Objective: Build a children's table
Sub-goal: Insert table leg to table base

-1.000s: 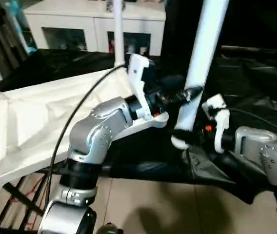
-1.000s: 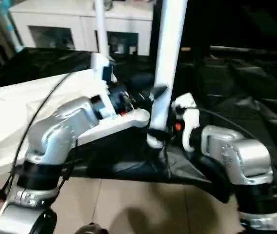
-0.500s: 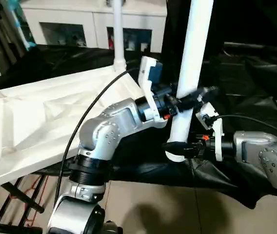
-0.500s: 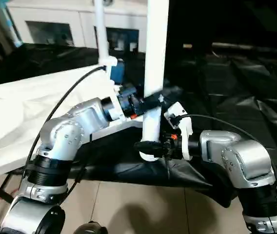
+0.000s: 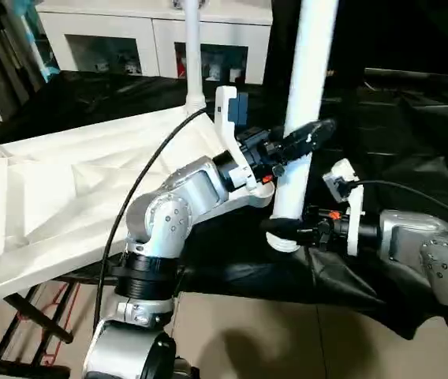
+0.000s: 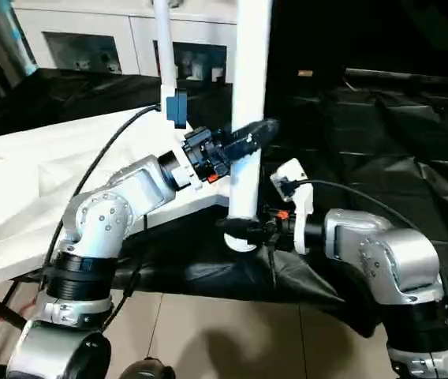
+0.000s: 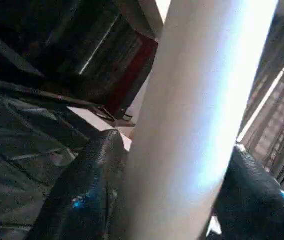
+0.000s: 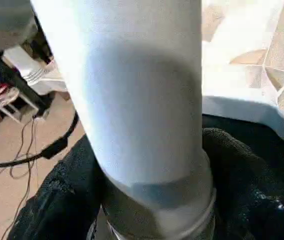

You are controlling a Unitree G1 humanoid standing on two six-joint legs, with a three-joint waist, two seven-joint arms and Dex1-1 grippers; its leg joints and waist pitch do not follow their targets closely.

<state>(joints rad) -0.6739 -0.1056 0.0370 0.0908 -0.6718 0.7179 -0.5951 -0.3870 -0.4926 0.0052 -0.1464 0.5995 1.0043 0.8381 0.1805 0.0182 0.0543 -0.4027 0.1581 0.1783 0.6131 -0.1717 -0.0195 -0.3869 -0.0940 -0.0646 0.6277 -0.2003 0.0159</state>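
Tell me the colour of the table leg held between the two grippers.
White; the leg shows best in the left eye view.

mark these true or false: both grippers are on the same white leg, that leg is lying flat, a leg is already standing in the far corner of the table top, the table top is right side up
1. Both grippers are on the same long tapered white tube leg: true. The left gripper has it higher up, the right gripper at its lower end.
2. That leg lies flat: false. It stands nearly upright.
3. Another thin white leg stands at the far corner of the white plastic table top: true.
4. The table top is right side up: false. Its ribbed underside faces up.
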